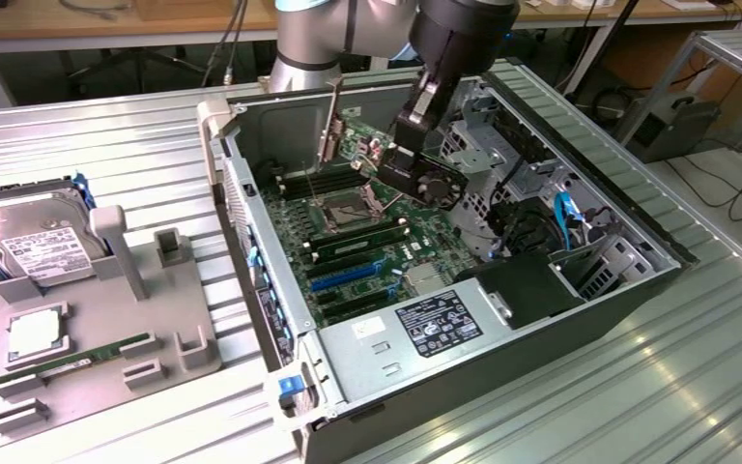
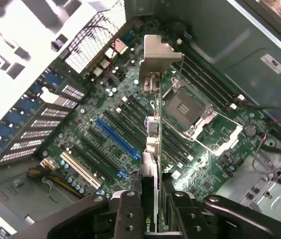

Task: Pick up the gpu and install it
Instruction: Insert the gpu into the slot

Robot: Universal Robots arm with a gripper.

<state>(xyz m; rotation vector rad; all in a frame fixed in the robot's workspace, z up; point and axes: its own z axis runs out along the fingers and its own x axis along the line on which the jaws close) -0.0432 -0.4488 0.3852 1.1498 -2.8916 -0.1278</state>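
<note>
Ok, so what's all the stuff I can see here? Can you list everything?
table: one, silvery, under everything
computer case: one, dark, open, in the middle
motherboard: one, green, inside the case
blue slot: one, blue, on the motherboard
holder: one, grey, at the exterior view's left
hard drive: one, silver with white label, in the holder
memory stick: one, green, in the holder
gpu: one, black with silvery bracket, held over the motherboard
robot arm: one, silver-grey, behind the case
claw: one, black, shut on the gpu
</note>
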